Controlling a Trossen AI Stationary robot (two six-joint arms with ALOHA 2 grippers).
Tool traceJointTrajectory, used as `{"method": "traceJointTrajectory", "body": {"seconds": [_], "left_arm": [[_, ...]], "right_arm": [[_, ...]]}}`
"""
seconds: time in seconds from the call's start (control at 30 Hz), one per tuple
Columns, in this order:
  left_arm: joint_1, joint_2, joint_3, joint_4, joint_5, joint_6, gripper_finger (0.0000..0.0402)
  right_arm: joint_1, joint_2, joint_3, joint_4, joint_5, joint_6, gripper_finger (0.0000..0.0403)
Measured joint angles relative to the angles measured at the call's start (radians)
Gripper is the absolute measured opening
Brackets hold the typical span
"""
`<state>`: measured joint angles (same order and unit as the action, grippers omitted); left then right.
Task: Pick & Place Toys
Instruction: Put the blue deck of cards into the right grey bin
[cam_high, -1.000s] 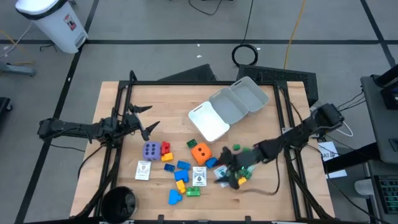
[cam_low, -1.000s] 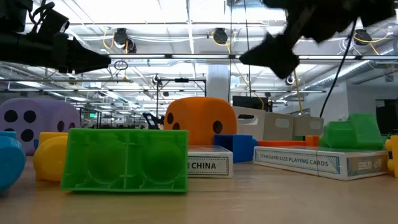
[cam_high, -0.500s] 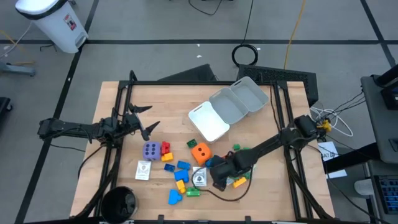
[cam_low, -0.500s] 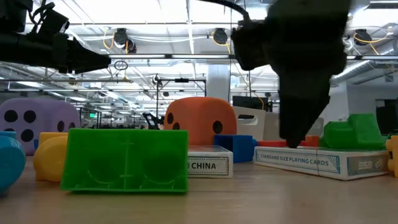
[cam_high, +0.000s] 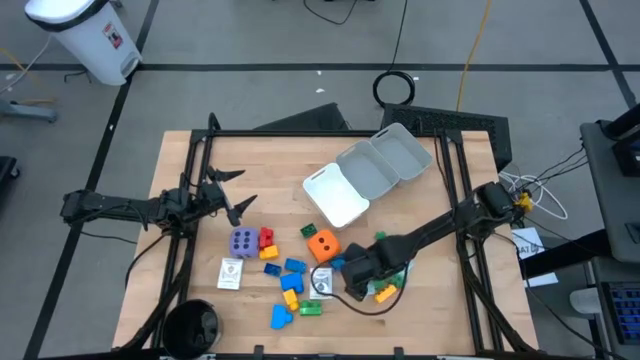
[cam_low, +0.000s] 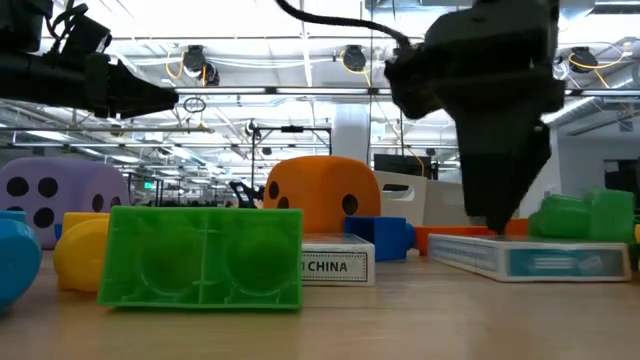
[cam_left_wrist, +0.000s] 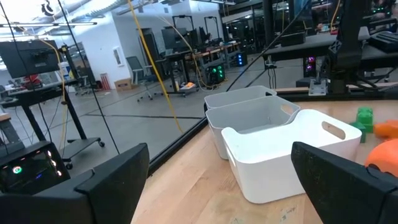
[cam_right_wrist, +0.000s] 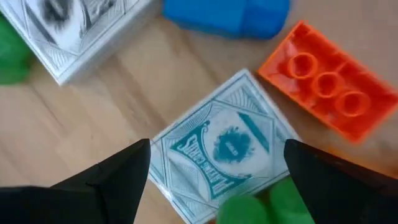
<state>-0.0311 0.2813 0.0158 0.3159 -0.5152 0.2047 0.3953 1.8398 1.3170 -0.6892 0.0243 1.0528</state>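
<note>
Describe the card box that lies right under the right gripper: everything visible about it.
The card box is a flat white pack of playing cards with a teal ornamental print, apparently wrapped in glossy film. It lies face up on the wooden table. An orange brick lies beside one edge, a green piece overlaps a corner, and a second pack and a blue brick lie nearby. The right gripper hangs open astride it, without gripping.

The wooden table (cam_high: 200, 160) carried a white tray (cam_high: 336, 196) and a grey tray (cam_high: 385, 163) near its middle. In front of them lay a purple die (cam_high: 242, 241), an orange die (cam_high: 322, 243), coloured bricks (cam_high: 292, 272) and white card boxes (cam_high: 231, 273)
</note>
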Motion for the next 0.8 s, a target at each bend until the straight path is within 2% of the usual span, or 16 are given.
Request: {"method": "traceJointTrajectory", "body": {"seconds": [0.2,0.43,0.63,0.8], "left_arm": [[0.0,0.0,0.0,0.001,0.0,0.0,0.0397],[0.0,0.0,0.0,0.001,0.0,0.0,0.0397],[0.0,0.0,0.0,0.001,0.0,0.0,0.0397],[0.0,0.0,0.0,0.0,0.0,0.0,0.0397]], "right_arm": [[0.038,0.002,0.0,-0.069,0.053,0.118,0.0344],[0.055,0.063,0.006,-0.028,0.063,0.219,0.0344],[0.053,0.076,0.007,-0.043,0.101,0.224,0.0345],[0.045,0.078,0.006,-0.063,0.111,0.051,0.034]]}}
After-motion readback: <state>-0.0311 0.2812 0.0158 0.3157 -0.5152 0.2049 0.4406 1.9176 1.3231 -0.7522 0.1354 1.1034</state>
